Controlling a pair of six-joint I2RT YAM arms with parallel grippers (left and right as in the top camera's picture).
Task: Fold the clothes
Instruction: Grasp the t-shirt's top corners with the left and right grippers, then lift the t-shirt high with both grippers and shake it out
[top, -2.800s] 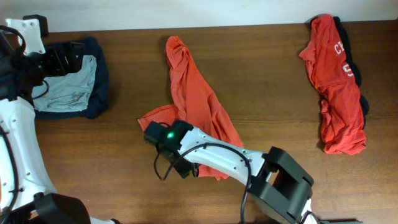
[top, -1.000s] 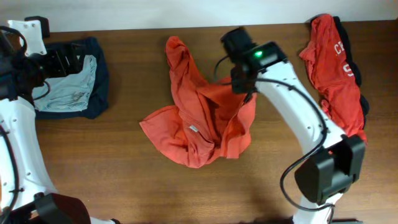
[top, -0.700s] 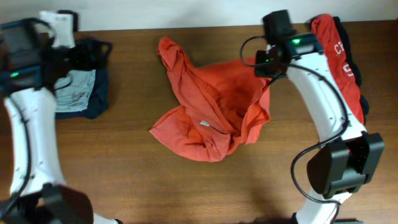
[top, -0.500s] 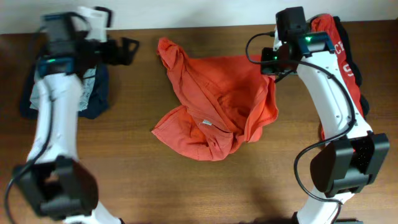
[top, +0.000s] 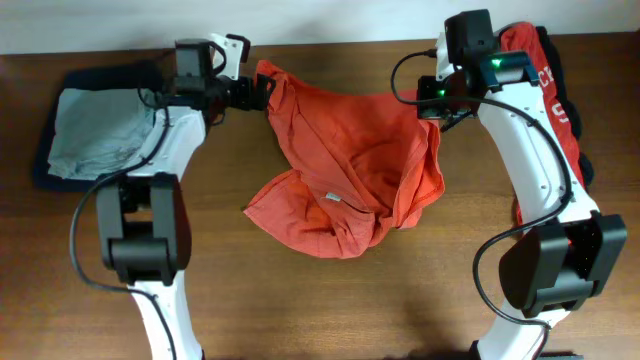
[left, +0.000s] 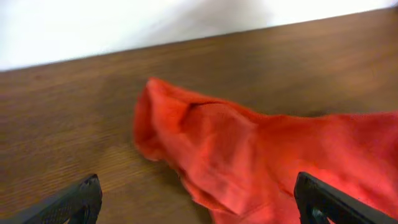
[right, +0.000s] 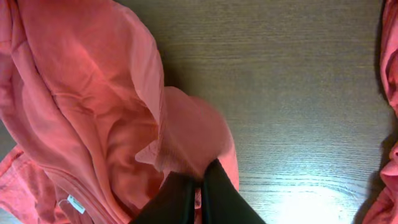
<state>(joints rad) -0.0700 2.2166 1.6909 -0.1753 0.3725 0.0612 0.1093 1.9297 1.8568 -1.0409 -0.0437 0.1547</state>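
right gripper (right: 200, 177) clamped on far-right corner of red-orange T-shirt (top: 350, 180), crumpled mid-table (top: 300, 300). left gripper (top: 258, 93) spread wide, far-left corner just ahead of it, not yet grasped. Top edge runs left-right between the arms.

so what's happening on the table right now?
Both arms are at the red-orange T-shirt, which lies crumpled mid-table. The right gripper is shut on a fold at the shirt's far right corner. The left gripper is open at the far left corner and not gripping it. The shirt is neither flat nor folded. A grey-blue garment lies on a navy one at the left, and another red shirt is heaped at the right.
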